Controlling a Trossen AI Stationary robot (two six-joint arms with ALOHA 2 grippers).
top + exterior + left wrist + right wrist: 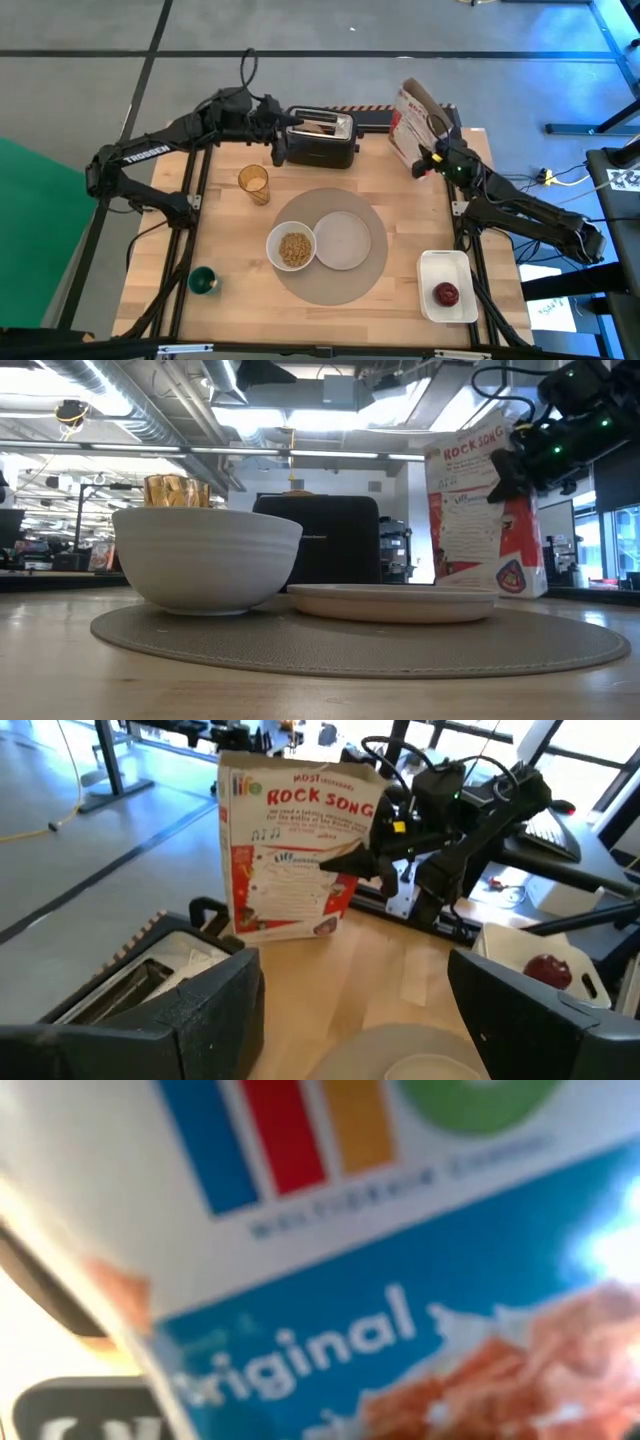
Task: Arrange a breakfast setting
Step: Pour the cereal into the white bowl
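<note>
The round grey placemat (330,285) lies mid-table. On it stand a white bowl (292,247) of cereal and a white plate (343,240). An amber tumbler (253,183) stands beyond the mat's left side. A black toaster (322,138) at the far edge holds a brown piece, likely the bagel (320,127), in its slot. My left gripper (280,148) hangs open at the toaster's left end. A cereal box (290,845) stands upright at the far right, with my right gripper (350,865) on it. The red apple (446,294) lies in a white tray (447,262). My right gripper is at the cereal box's side edge (335,870), about halfway up. One finger (345,863) lies on the printed face; the other is on the same side of the box. It comes at the box nearly level from the table's right. The box stands upright, its bottom on the table.
A small green cup (203,281) stands near the front left. The tray sits at the front right, close to the right arm's base. Bare wood lies between the mat and the toaster and along the front edge.
</note>
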